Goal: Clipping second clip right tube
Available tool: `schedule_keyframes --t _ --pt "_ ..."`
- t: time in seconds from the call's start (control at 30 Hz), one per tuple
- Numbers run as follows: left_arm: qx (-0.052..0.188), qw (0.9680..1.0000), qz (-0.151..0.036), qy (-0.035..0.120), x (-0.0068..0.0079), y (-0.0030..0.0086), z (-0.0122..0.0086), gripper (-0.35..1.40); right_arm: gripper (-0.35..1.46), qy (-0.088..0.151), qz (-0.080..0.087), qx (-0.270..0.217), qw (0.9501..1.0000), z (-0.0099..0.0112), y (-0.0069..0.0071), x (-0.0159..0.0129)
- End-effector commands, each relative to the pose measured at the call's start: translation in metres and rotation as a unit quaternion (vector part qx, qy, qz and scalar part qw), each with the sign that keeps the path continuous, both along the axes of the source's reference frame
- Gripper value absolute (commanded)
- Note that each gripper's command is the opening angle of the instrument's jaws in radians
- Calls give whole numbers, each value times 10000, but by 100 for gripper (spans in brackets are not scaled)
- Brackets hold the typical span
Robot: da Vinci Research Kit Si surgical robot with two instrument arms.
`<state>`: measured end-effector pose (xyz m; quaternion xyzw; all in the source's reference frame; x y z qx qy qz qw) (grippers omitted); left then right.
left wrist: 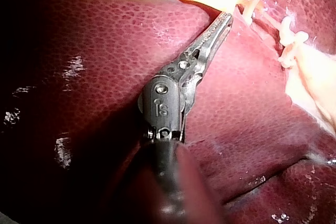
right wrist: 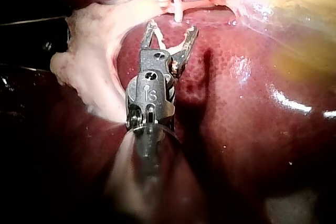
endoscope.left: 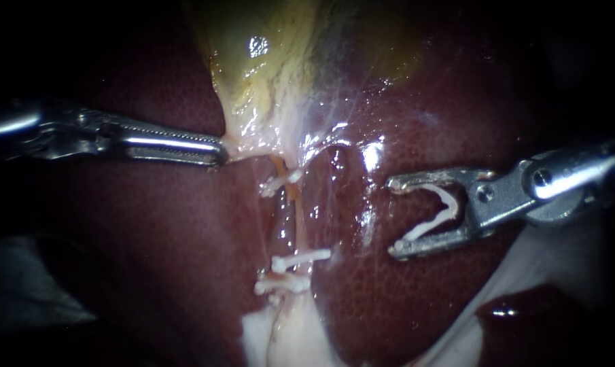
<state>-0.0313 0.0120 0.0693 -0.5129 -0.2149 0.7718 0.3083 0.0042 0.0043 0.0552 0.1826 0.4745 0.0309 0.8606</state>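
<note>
My left instrument [endoscope.left: 220, 153] comes in from the left, its jaws shut on the pale lower edge of the gallbladder [endoscope.left: 266, 61]; the left wrist view shows the same grip [left wrist: 227, 18]. Below that edge a thin orange tube [endoscope.left: 290, 200] runs down, with one white clip [endoscope.left: 280, 182] near its top and two white clips [endoscope.left: 300, 260] lower. My right instrument [endoscope.left: 393, 217] stands to the right of the tube, apart from it. Its jaws are wide apart and hold a curved white clip [endoscope.left: 433, 216] between them, also seen from the right wrist [right wrist: 160, 38]. I cannot tell which tube is the right one.
Dark red liver [endoscope.left: 151, 238] lies all around. Pale fatty tissue [endoscope.left: 287, 333] spreads below the lower clips. More white tissue [endoscope.left: 552, 265] lies under my right instrument's shaft, with a dark wet patch [endoscope.left: 518, 312] beside it.
</note>
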Motion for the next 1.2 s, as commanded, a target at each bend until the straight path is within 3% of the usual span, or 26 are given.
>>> schedule_keyframes --t 0.03,0.23,0.5,0.7,0.8,0.9,1.03,1.2 --pt "10 10000 4 -4 3 2 -5 -35 50 1 1 1 10000 0 0 0" --pt "81 9999 -40 -49 23 18 -40 -35 50 -1 3 1 10000 0 0 1" --pt "-176 9996 -175 -119 49 30 -86 -35 50 -16 0 1 10000 1 0 4" --pt "-210 9996 -181 -104 45 27 -88 -35 50 -7 40 -7 10000 4 1 14" --pt "-211 9996 -181 -104 45 27 -88 -35 50 19 173 173 9997 11 -1 24" --pt "-211 9996 -181 -104 45 27 -88 -35 50 99 305 433 9985 22 -3 36" --pt "-212 9996 -182 -103 45 27 -88 -35 50 231 263 803 9962 40 -8 53" --pt "-214 9995 -184 -101 45 26 -87 -35 50 227 347 1119 9929 65 -14 76"
